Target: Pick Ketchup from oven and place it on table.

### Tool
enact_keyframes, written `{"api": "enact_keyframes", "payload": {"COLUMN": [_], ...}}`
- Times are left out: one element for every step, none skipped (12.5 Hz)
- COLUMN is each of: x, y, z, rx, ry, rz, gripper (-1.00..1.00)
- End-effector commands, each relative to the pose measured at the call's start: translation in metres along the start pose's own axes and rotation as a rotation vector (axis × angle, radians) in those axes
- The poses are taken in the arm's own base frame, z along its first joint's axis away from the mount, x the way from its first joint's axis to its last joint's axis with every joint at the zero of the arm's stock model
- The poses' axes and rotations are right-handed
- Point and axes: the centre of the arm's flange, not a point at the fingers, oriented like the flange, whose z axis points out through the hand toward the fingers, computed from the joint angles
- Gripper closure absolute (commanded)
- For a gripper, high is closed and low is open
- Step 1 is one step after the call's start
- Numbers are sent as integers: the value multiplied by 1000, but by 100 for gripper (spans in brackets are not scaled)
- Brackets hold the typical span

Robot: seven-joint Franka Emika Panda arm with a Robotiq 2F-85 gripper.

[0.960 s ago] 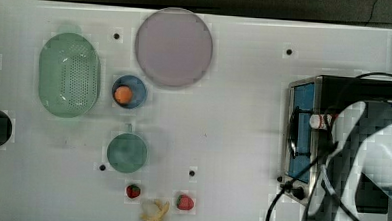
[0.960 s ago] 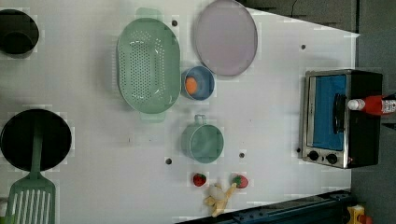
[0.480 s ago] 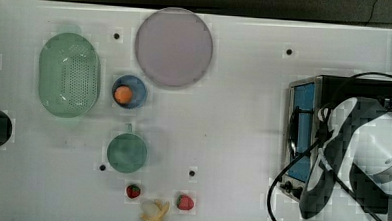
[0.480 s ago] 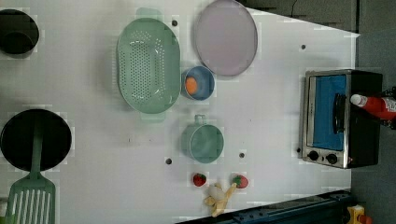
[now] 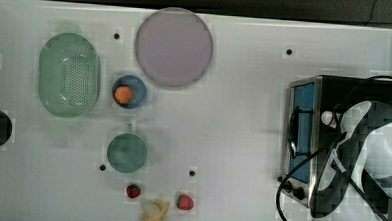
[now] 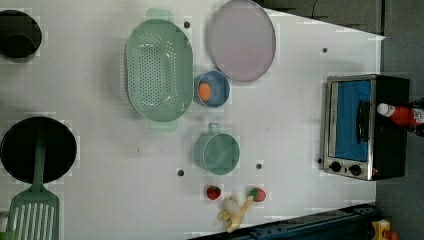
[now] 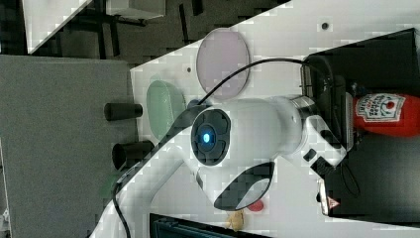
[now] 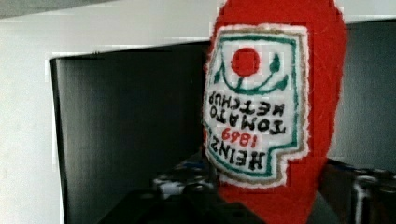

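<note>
One ketchup (image 6: 402, 114) bottle lies on top of the oven (image 6: 364, 126), at the left view's right edge of the counter (image 6: 290, 140). Since the earlier frame the arm (image 5: 367, 153) has pushed further over the oven; the hand (image 8: 280, 205) sits right at the bottle, but whether it grips I cannot tell.

A red ketchup (image 7: 384, 115) bottle is seen, with a white cap and a white label edged in green and lettered in black. The oven (image 6: 363, 127) is black, framed in silver, its door glass tinted blue. The table (image 5: 232, 142) is white — marked by a few black dots. A lilac plate (image 5: 173, 47), a perforated mint-green colander (image 5: 69, 75) and red strawberries (image 5: 184, 202) are shown too.
</note>
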Motion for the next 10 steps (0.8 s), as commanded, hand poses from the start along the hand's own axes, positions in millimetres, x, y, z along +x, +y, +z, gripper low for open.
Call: {"api": "enact_keyframes", "payload": {"x": [-4,-3,-6,-8,-11,-15,-21,-30,-45,-66], "y": [-7,-9,-13,-16,-17,-19,-20,-22,-26,-32], "z": [-26,-40,-58,-79,-101,-122,-142,-162,-182,-200], "rx": [36,46,57,63,72,75,63,42,25,32], "ry": [-30,-33,-47,-61,-76,-86,-75,-47,-22,-26], "rz": [18,13,4,-6,-16,-34,-68,-116,-180,-233], "gripper": [-27,-27,-27,-27,-27,-27,-27,-27,-27,-27]}}
